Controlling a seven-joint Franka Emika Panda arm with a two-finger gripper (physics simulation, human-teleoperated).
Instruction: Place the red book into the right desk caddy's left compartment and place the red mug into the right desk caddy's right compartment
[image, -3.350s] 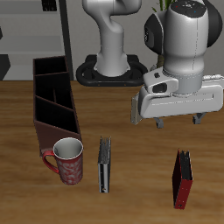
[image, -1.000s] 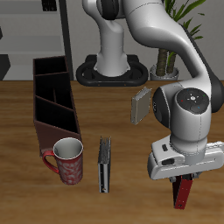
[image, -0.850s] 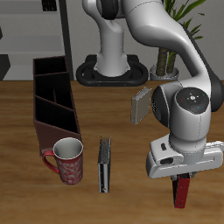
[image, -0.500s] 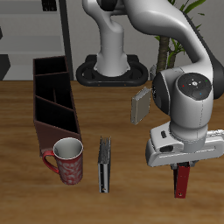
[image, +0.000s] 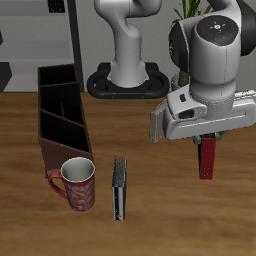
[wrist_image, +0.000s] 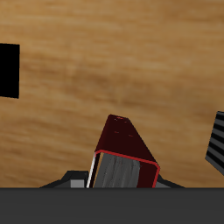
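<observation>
My gripper is shut on the red book and holds it upright in the air, well above the table. In the wrist view the red book hangs between my fingers, its pale page edge showing. The red mug with a white floral pattern stands on the table near the front edge, just in front of the desk caddy. The caddy is a long dark maroon box with dividers and lies far across the table from my gripper.
A grey book stands on the table beside the mug; it also shows as a striped edge in the wrist view. The robot's base stands at the back, with a plant behind it.
My gripper came down on the red book, shut on it, and has lifted it up off the table. The mug, grey book and caddy have not moved.
</observation>
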